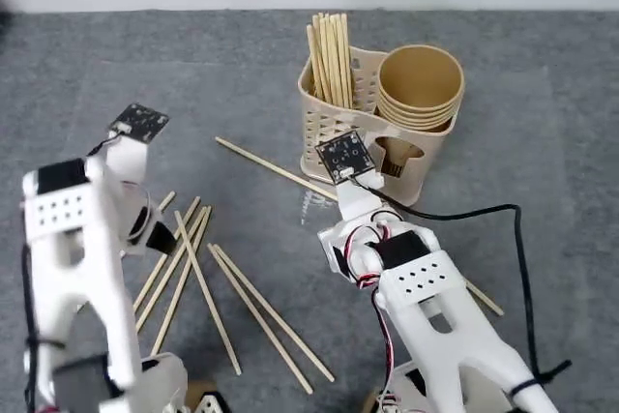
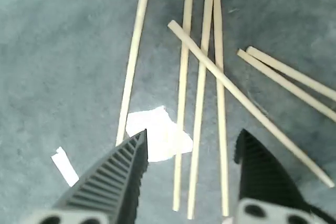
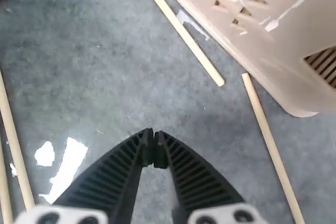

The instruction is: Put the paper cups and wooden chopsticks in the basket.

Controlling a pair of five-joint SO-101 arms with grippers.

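Ribbed black fingers [image 2: 116, 178] of the left hand [image 2: 193, 136] stand wide apart and hold nothing. They are poised over three loose chopsticks [image 2: 202, 77] lying side by side on the grey tabletop [image 2: 52, 51]. The near ends of these sticks sit between the fingers, and their long axes run straight out ahead of the hand, square to its closing line, so I judge that a plain squeeze would catch them across their width. A fourth, crossing chopstick [image 2: 236, 95] lies slantwise over them and may come up too. A white patch of glare lies just under the fingertips. The left hand is clearly the nearer one to this cluster. The right hand [image 3: 153, 136] has its fingers pressed together on nothing and hangs just beside the basket [image 1: 327, 128], with a single chopstick [image 3: 181, 27] beyond its tips pointing slantwise past the basket wall. The paper cups [image 1: 421, 84] sit stacked upright inside the basket, next to a bundle of chopsticks [image 1: 329, 50] standing on end, well apart from the left hand.
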